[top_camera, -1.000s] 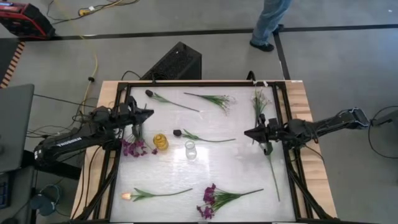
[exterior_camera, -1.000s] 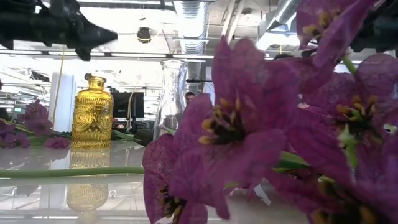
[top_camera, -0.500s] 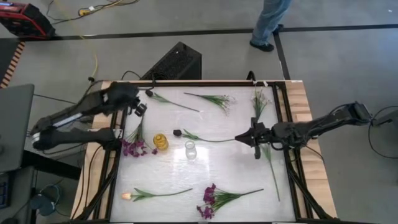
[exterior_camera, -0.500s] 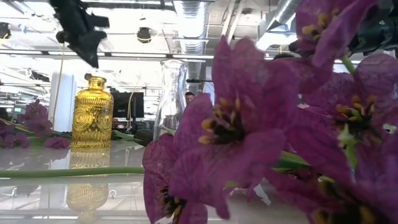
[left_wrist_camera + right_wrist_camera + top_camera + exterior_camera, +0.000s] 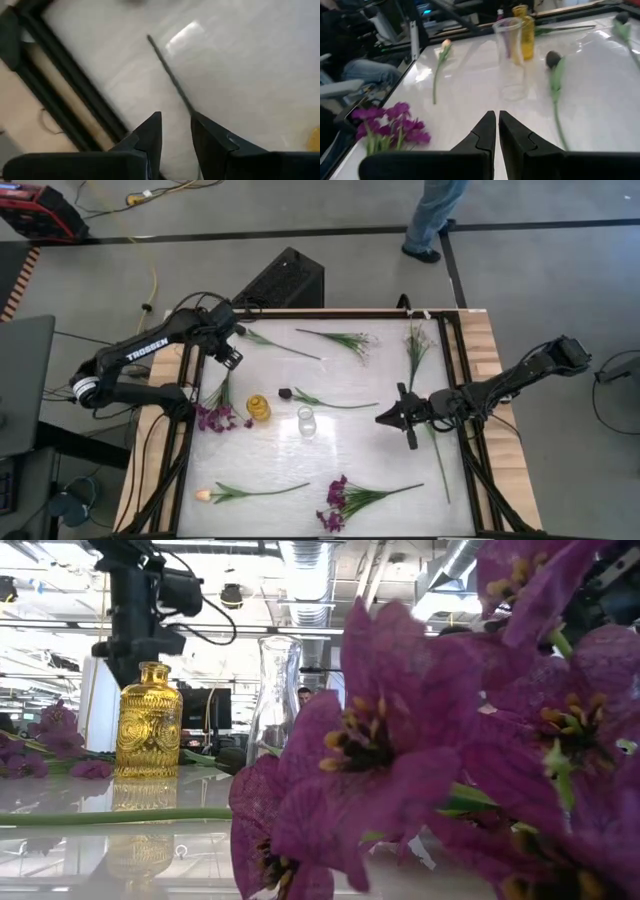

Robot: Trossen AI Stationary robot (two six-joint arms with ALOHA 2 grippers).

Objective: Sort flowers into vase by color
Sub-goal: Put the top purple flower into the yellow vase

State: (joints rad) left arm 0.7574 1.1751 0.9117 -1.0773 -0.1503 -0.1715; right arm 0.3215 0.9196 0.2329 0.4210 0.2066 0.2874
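Observation:
Long-stemmed flowers lie flat on the white table. A purple cluster (image 5: 215, 418) is at the left, with its stem (image 5: 170, 75) running toward the far edge. Two dark buds (image 5: 285, 393) (image 5: 240, 330) and two white sprigs (image 5: 350, 340) (image 5: 415, 345) lie farther back. A pale tulip (image 5: 205, 495) and another purple cluster (image 5: 335, 505) lie near the front. A yellow vase (image 5: 258, 408) and a clear vase (image 5: 306, 421) stand mid-table. My left gripper (image 5: 176, 132) hangs open, pointing down over that stem's bare end. My right gripper (image 5: 497, 125) is shut and empty, right of the clear vase.
A black frame (image 5: 190, 380) borders the table on its left, right and far sides. A bare green stem (image 5: 438, 455) lies under my right arm. The purple cluster at the front fills much of the low view (image 5: 400, 740). A person stands beyond the far edge (image 5: 435, 220).
My left gripper has sunk, swung a little toward the far edge and tipped from level to pointing down at the table. My right gripper has moved toward the table's left and near edges, sinking slightly, fingers still shut. No flower has moved.

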